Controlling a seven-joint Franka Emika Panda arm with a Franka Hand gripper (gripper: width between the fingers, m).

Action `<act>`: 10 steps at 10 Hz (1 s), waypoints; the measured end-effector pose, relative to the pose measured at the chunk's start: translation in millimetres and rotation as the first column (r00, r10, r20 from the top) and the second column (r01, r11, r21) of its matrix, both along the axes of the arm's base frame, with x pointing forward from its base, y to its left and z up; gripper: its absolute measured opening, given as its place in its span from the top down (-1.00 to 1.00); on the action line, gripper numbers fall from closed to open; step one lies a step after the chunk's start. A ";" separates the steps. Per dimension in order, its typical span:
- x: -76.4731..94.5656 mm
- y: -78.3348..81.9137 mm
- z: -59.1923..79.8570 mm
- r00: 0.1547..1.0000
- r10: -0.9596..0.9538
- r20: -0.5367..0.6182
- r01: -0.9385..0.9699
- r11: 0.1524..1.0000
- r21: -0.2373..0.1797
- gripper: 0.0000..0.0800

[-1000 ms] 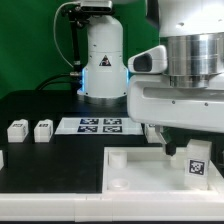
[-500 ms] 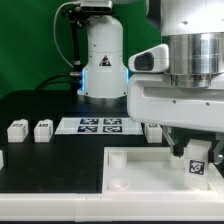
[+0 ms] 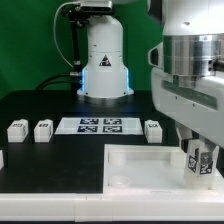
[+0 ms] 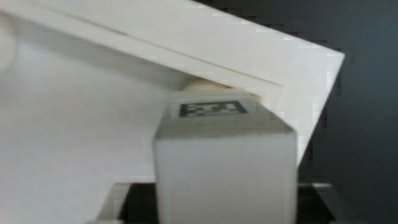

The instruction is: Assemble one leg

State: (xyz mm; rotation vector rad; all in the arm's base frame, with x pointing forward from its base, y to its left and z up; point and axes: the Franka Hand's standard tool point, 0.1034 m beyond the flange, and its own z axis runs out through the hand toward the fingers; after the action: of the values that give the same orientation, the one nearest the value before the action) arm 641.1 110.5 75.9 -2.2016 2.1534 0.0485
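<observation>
- Gripping the leg (image 3: 200,160): the gripper (image 3: 201,152) has its two fingers pressed on the block's sides, tag face toward the exterior camera.
- Wrist view: leg (image 4: 222,150) sits straight out from between the fingers, marker tag on its side face; dark finger parts show at both sides of the block near the camera.
- Leg hangs directly under the end effector, over the tabletop's (image 3: 140,165) corner on the exterior view's right; cannot tell if the leg bottom touches the tabletop or floats just above it.
- Wrist view: tabletop (image 4: 107,90) rim corner lies just beyond the leg's tagged side, raised edge running diagonally.
- Tabletop is a white square tray shape below the gripper, reaching away toward the exterior view's left.
- Spare white block (image 3: 153,128) with tag lies behind the gripper, near it, on the black table (image 3: 40,105).
- Two more white blocks (image 3: 17,129) (image 3: 42,129) lie well apart from the gripper, far toward the exterior view's left.
- Marker board (image 3: 99,125) lies flat on the table, behind the tabletop, between the spare block and those two.
- Robot base (image 3: 103,60) stands far behind, white with a blue light; green backdrop behind it.
- Surface is matte black; a white strip runs along the front edge.
</observation>
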 end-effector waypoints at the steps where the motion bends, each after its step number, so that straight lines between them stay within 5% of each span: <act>1: 0.0 -1.6 -0.1 0.981 -0.194 -0.019 0.195 0.980 0.030 0.26; 3: -1.7 -5.6 -0.7 0.907 -0.418 -0.056 0.420 0.906 0.041 0.26; 6: -3.1 -7.2 -0.8 0.899 -0.435 -0.055 0.437 0.899 0.028 0.26; 7: -3.4 -6.6 -1.4 0.910 -0.411 -0.053 0.412 0.911 0.029 -0.01; 8: -3.7 -6.0 -2.0 0.915 -0.399 -0.053 0.401 0.916 0.030 -0.01; 10: -3.8 -5.6 -2.0 0.916 -0.397 -0.053 0.399 0.916 0.030 -0.54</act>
State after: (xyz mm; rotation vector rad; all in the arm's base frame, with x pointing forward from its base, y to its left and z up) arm 637.4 104.9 73.9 -1.7121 2.5552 0.1216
